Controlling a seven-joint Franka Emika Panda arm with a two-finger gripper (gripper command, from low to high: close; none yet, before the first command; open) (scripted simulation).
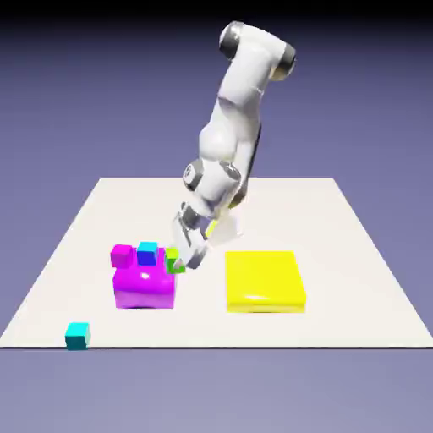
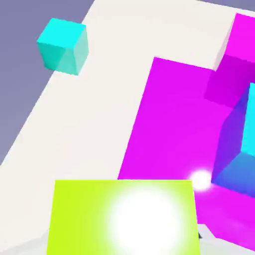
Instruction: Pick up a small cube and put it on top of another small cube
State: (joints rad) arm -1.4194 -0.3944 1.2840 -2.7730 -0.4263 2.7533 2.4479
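Nearest cube: we see a small cyan cube (image 1: pixel 78 336) alone at the bench's front edge, toward the exterior view's left; in the hand view it shows at the top left (image 2: pixel 63 45).
Bench: we see a flat off-white bench (image 1: pixel 355 279) carrying all the blocks.
Big blocks: a large glossy magenta block (image 1: pixel 144 287) lies toward the exterior view's left, and a large flat yellow block (image 1: pixel 264 281) lies well apart toward its right.
On the magenta block: we count a small magenta cube (image 1: pixel 123 254) and, just beside it, a second small cyan cube (image 1: pixel 148 251).
Task cube: the small lime-green cube (image 1: pixel 174 258) is at the magenta block's upper corner nearest the yellow block, just beside the second cyan cube; we find it large at the hand view's bottom (image 2: pixel 122 219).
End effector: we see the white arm's end effector (image 1: pixel 180 263) grasping the lime-green cube.
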